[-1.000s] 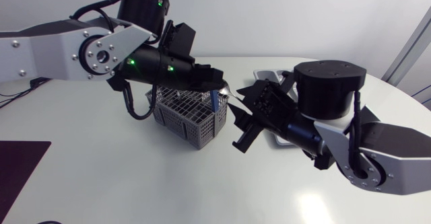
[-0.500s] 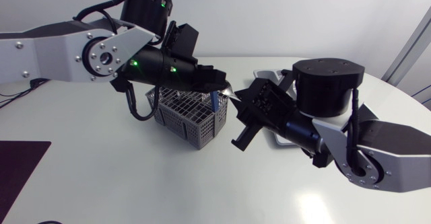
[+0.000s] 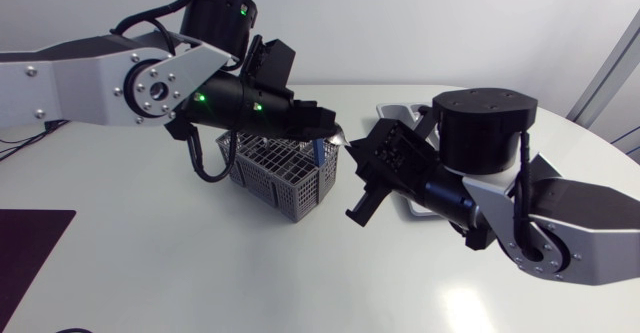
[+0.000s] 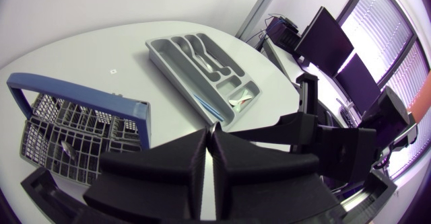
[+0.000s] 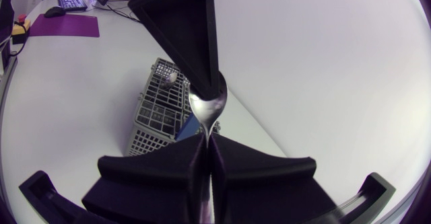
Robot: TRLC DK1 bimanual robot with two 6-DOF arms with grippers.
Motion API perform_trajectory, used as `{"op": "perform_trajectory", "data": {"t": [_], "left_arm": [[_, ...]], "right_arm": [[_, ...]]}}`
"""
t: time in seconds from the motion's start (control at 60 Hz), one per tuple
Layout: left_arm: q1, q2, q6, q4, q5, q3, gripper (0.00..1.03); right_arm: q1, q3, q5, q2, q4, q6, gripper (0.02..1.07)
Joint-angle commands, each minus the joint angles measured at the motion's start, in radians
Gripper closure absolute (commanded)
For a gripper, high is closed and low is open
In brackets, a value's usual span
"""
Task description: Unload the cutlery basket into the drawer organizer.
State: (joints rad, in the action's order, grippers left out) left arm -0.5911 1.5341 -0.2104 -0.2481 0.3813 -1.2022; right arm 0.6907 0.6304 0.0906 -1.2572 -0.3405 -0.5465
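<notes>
Head view: white bench (image 3: 200,273); dark mat (image 3: 30,243) at its near left corner, well apart from the rest. Grey wire basket (image 3: 275,173) at mid-bench, under the left arm. The right arm covers most of the grey organizer (image 3: 396,109); only its far end and a near corner show. Left end effector (image 3: 328,126) and right end effector (image 3: 352,148) meet tip to tip above the basket's right end, with the spoon (image 3: 342,138) between them.

Left wrist view: left end effector (image 4: 209,135) is pressed together on a sliver of the spoon (image 4: 214,126). The basket (image 4: 40,126) sits beside and below it, blue handle (image 4: 74,99) upright; one small piece (image 4: 65,148) lies inside, kind unclear. The organizer (image 4: 176,72) is ahead; a shiny item (image 4: 239,101) lies in its end compartment.

Right wrist view: right end effector (image 5: 204,143) is clamped on the neck of the spoon (image 5: 209,108); the left end effector (image 5: 207,83) grips the bowl's far edge. The basket (image 5: 158,113) is beyond, a pale item (image 5: 172,79) in it.
</notes>
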Motion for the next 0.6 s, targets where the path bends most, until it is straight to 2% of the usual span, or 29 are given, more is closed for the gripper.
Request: {"op": "perform_trajectory", "data": {"t": [0.0, 0.183, 0.283, 0.383, 0.417, 0.583], "left_arm": [[-0.003, -0.014, -0.026, 0.023, 0.007, 0.021, 0.94], [-0.004, -0.025, -0.026, 0.032, 0.007, 0.029, 0.68], [0.001, -0.038, -0.024, 0.035, 0.007, 0.029, 0.44], [0.036, -0.072, -0.024, 0.040, 0.001, 0.020, 0.27], [0.050, -0.083, -0.023, 0.040, -0.002, 0.013, 0.24], [0.154, -0.131, 0.025, 0.030, -0.030, -0.011, 0.24]], "right_arm": [[0.000, 0.008, -0.014, -0.010, 0.011, -0.004, 1.01], [0.004, 0.002, -0.015, 0.001, 0.023, -0.004, 1.01], [0.004, -0.005, -0.015, 0.007, 0.026, -0.004, 1.01], [0.001, -0.020, -0.032, 0.027, 0.034, -0.004, 1.01], [-0.002, -0.026, -0.042, 0.036, 0.035, -0.004, 1.01], [-0.083, -0.067, -0.126, 0.116, 0.090, -0.038, 1.01]]}}
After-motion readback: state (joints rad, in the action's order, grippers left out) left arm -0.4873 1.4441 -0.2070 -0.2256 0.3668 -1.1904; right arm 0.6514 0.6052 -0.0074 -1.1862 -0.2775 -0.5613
